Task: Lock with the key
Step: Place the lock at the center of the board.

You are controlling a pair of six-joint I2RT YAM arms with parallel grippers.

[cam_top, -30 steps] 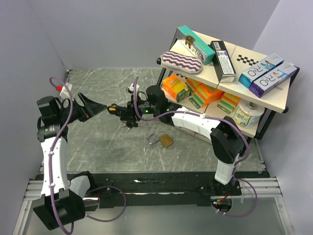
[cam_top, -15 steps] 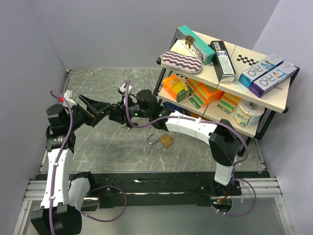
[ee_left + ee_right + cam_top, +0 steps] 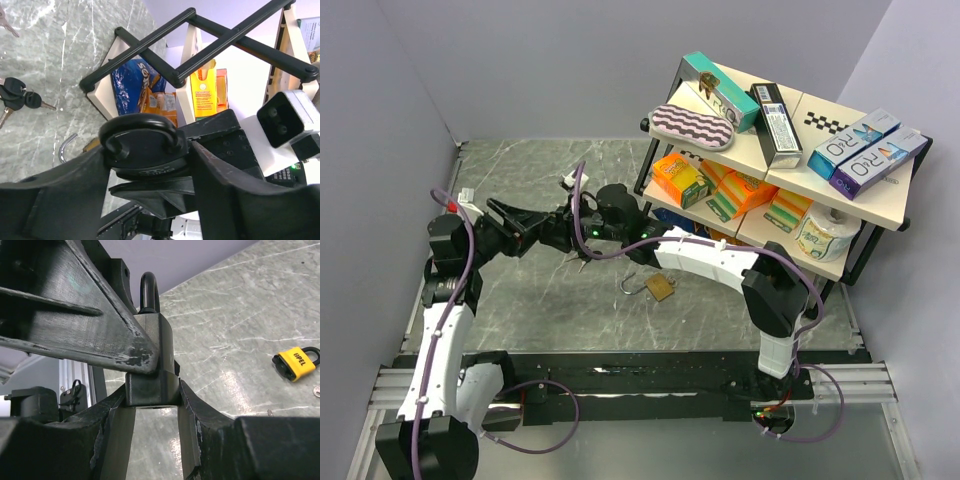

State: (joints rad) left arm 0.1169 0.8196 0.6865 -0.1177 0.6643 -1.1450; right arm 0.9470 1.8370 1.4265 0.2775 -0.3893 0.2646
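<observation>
Treat as the handover step. Find the black padlock [image 3: 150, 360] in mid-air at 9 o'clock of the table [image 3: 520, 300] centre. Confirm left gripper [image 3: 532, 226] clamped on its body from 9 o'clock and right gripper [image 3: 566, 232] clamped on it from 3 o'clock. Locate the key bunch [image 3: 15, 94] on the marble, at 5 o'clock of the lock. Next, probably: release one gripper, keep the keyway exposed, fetch the key bunch, align blade to keyway.
</observation>
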